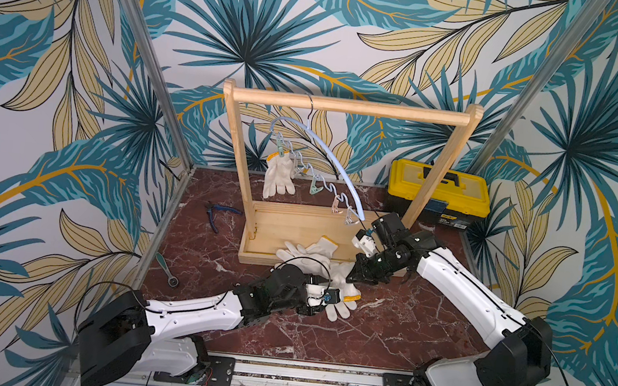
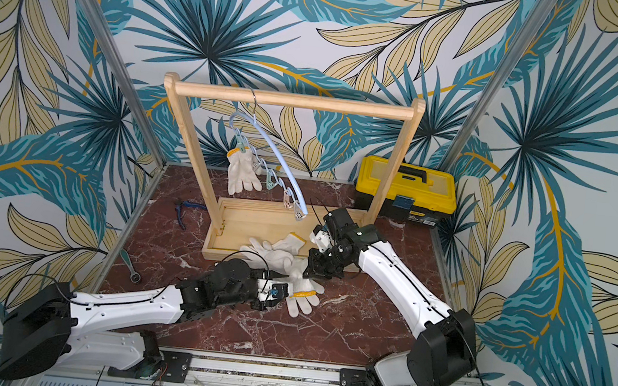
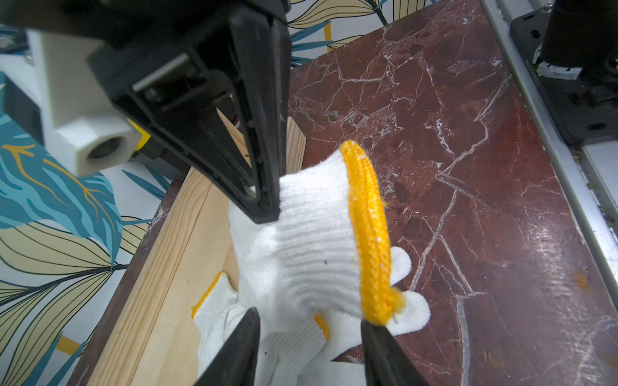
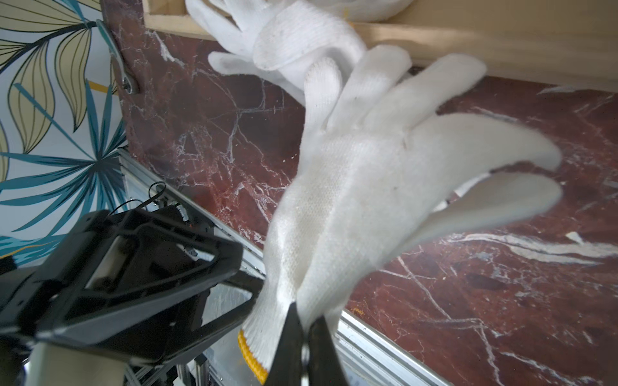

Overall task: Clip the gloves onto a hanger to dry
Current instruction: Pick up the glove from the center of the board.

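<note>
My right gripper (image 4: 306, 320) is shut on a white glove (image 4: 351, 187) close to its yellow-trimmed cuff, and the glove's fingers trail toward the rack base. In both top views that glove (image 1: 341, 303) (image 2: 302, 297) sits low over the marble between the two arms. My left gripper (image 3: 309, 320) is open, its fingers either side of the raised cuff (image 3: 364, 234), and one fingertip touches the yellow trim. More gloves (image 1: 305, 254) lie heaped at the front edge of the rack base. The pale-blue hanger (image 1: 327, 153) hangs on the rail with one glove (image 1: 279, 175) clipped at its left end.
The wooden rack (image 1: 347, 107) stands at the middle back on its tray base (image 1: 288, 227). A yellow and black toolbox (image 1: 438, 194) sits behind its right post. Blue-handled pliers (image 1: 219, 214) and a wrench (image 1: 166, 269) lie on the marble at the left.
</note>
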Tool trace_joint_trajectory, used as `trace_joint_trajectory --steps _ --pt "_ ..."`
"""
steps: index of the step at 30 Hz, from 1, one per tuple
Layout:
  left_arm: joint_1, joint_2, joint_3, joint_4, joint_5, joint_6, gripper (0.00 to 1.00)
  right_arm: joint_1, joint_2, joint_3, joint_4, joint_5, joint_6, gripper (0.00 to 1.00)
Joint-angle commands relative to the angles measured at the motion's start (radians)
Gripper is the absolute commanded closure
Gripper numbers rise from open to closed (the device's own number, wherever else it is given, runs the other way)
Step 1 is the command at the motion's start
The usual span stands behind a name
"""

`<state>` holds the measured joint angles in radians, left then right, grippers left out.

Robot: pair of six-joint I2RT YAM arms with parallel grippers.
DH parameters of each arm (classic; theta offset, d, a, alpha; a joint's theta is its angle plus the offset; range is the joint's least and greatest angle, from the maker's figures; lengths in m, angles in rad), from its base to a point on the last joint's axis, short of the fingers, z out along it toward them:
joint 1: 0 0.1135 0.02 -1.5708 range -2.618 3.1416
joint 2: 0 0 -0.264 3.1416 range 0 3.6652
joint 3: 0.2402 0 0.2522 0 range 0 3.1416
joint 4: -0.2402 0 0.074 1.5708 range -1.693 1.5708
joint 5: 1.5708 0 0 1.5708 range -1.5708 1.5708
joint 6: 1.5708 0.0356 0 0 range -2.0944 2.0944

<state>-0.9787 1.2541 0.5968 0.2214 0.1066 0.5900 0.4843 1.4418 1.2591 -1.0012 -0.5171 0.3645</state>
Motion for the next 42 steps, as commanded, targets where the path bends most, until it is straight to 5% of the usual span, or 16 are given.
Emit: trace_joint_trajectory --steps 1,6,15,21,32,42 --pt "-0.005 0.027 0.037 0.016 -0.034 0.026 0.53 0.004 -0.025 0.013 -0.061 -0.097 -0.041 0.99" --pt "-0.009 0.051 0.04 0.09 -0.082 0.008 0.55 0.003 -0.032 -0.004 -0.071 -0.148 -0.058 0.98" --pt "-0.009 0.022 0.055 0.115 -0.052 -0.049 0.77 0.003 -0.032 -0.061 0.037 -0.155 -0.015 0.95" --pt "-0.009 -0.009 0.041 0.114 -0.036 -0.104 0.88 0.001 -0.041 -0.06 0.083 -0.125 0.001 0.84" --pt "-0.006 -0.124 0.037 0.065 -0.076 -0.363 1.0 -0.045 -0.136 -0.071 0.25 0.08 -0.103 0.49" --pt "0.084 -0.23 0.135 -0.228 -0.029 -0.627 1.0 -0.045 -0.376 -0.251 0.397 0.059 -0.311 0.46"
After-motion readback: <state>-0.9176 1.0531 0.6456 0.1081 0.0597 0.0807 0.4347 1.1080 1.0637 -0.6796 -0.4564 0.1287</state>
